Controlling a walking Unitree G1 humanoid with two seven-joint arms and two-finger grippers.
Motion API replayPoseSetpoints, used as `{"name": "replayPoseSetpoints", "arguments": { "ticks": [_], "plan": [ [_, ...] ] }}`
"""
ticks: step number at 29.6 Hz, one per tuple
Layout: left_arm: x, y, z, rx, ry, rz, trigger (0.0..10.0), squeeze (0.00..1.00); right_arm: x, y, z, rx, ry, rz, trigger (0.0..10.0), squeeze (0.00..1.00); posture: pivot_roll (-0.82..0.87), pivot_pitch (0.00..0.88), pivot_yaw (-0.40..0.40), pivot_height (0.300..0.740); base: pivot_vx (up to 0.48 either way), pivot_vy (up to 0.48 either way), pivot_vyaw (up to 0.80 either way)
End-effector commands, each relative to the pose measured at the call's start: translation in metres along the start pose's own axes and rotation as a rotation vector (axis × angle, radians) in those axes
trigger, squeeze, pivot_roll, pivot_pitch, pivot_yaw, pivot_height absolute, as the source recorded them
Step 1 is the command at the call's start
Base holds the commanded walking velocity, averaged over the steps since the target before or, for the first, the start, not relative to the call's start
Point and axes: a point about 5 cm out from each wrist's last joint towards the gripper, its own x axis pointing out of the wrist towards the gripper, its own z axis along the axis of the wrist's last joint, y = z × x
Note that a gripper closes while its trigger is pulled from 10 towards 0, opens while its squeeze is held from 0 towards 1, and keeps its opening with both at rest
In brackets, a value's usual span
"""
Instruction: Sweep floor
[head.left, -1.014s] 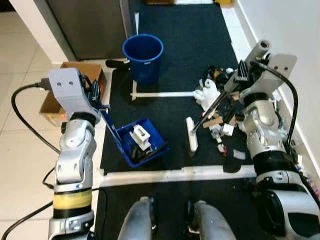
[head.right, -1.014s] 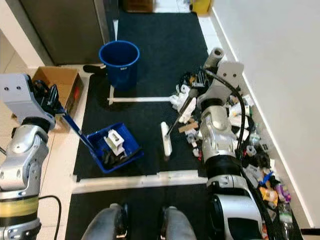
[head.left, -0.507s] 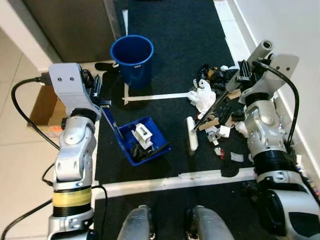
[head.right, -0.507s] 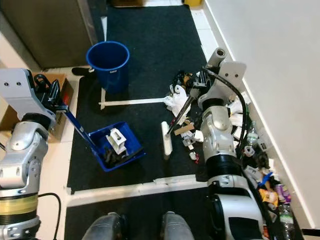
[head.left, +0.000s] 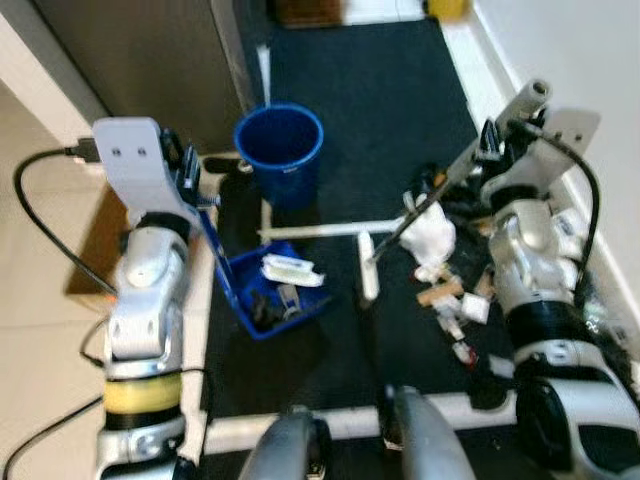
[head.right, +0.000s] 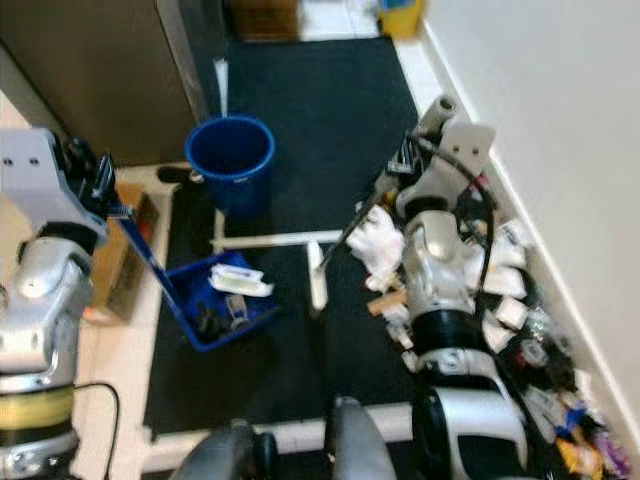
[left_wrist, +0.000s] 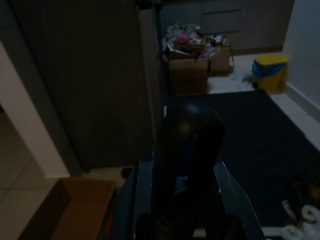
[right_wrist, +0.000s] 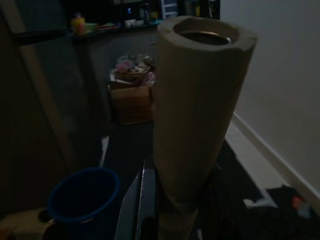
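The robot stands on a dark mat (head.left: 380, 90). Its left gripper (head.left: 190, 180) has the jaws clenched around the handle of a blue dustpan (head.left: 268, 290), which rests on the mat at the left and holds some white and dark scraps. The right gripper (head.left: 492, 140) grasps the pale handle of a broom (head.left: 420, 215); the white broom head (head.left: 366, 265) lies just right of the dustpan. Litter (head.left: 450, 290) is scattered at the right, near the wall. A blue bucket (head.left: 279, 150) stands farther away.
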Motion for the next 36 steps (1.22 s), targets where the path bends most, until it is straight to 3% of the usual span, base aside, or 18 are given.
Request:
{"name": "replayPoseSetpoints", "arguments": {
  "ticks": [1, 9, 15, 24, 32, 36],
  "plan": [
    [-0.002, 0.003, 0.010, 0.008, -0.060, 0.002, 10.0, 0.00, 0.000, -0.001, 0.006, 0.001, -0.045, -0.006, 10.0, 0.00, 0.04, 0.165, -0.012, 0.740, 0.469, 0.000, 0.00],
    [-0.003, -0.004, 0.025, 0.024, -0.106, -0.040, 10.0, 0.00, 0.001, -0.001, 0.007, -0.001, -0.047, -0.006, 10.0, 0.00, 0.04, 0.163, -0.012, 0.740, 0.469, 0.000, 0.00],
    [-0.003, -0.023, 0.064, 0.025, -0.227, -0.154, 10.0, 0.00, 0.004, -0.003, 0.012, -0.003, -0.058, -0.011, 10.0, 0.00, 0.05, 0.159, -0.012, 0.740, 0.443, 0.000, 0.00],
    [-0.004, -0.040, 0.089, 0.018, -0.293, -0.222, 10.0, 0.00, 0.003, 0.000, 0.009, 0.002, -0.052, -0.006, 10.0, 0.00, 0.05, 0.156, -0.008, 0.740, 0.390, 0.000, 0.00],
    [-0.002, -0.041, 0.106, 0.001, -0.340, -0.234, 10.0, 0.00, 0.003, -0.001, 0.009, 0.002, -0.053, -0.010, 10.0, 0.00, 0.05, 0.155, -0.006, 0.740, 0.345, 0.000, 0.00],
    [-0.002, -0.043, 0.117, -0.052, -0.361, -0.262, 10.0, 0.00, 0.004, -0.006, 0.011, -0.017, -0.062, -0.047, 10.0, 0.00, 0.05, 0.156, -0.005, 0.740, 0.349, 0.000, 0.00]
  ]
}}
